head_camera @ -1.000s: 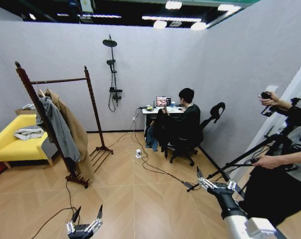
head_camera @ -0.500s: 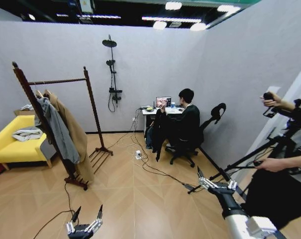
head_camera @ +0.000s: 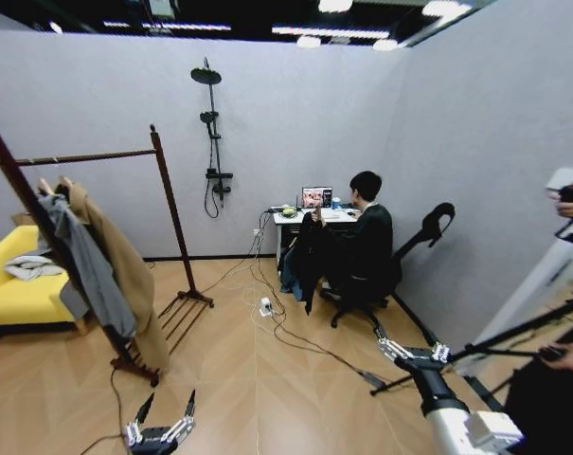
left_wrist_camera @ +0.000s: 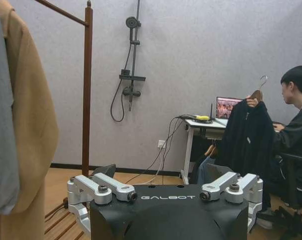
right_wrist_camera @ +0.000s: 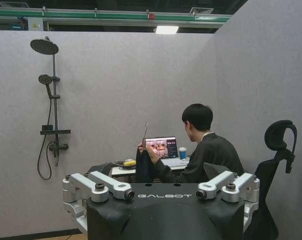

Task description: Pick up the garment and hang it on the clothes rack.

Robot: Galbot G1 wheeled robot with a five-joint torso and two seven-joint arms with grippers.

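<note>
One garment [head_camera: 312,254], black, on a hanger, held up by a seated person's hand [left_wrist_camera: 251,102] beside the desk [head_camera: 310,217], far ahead of both grippers. One clothes rack [head_camera: 169,211] carrying two coats, off to the left. Left gripper [head_camera: 161,418] low, fingers wide, empty. Right gripper [head_camera: 405,349] raised, fingers wide, empty.

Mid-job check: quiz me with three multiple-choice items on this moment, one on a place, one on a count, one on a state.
1. Where is the garment?
A. On the clothes rack
B. Held up by the seated person near the desk
C. On the yellow sofa

2. How many garments hang on the clothes rack?
A. None
B. Two
C. Four

3. The left gripper is:
A. Open, empty
B. Shut on the hanger
C. Shut on a sleeve

Answers: 1 B, a hand holds its hanger by the desk. 2 B, the tan coat and the grey garment. 3 A, fingers spread, holding nothing.
</note>
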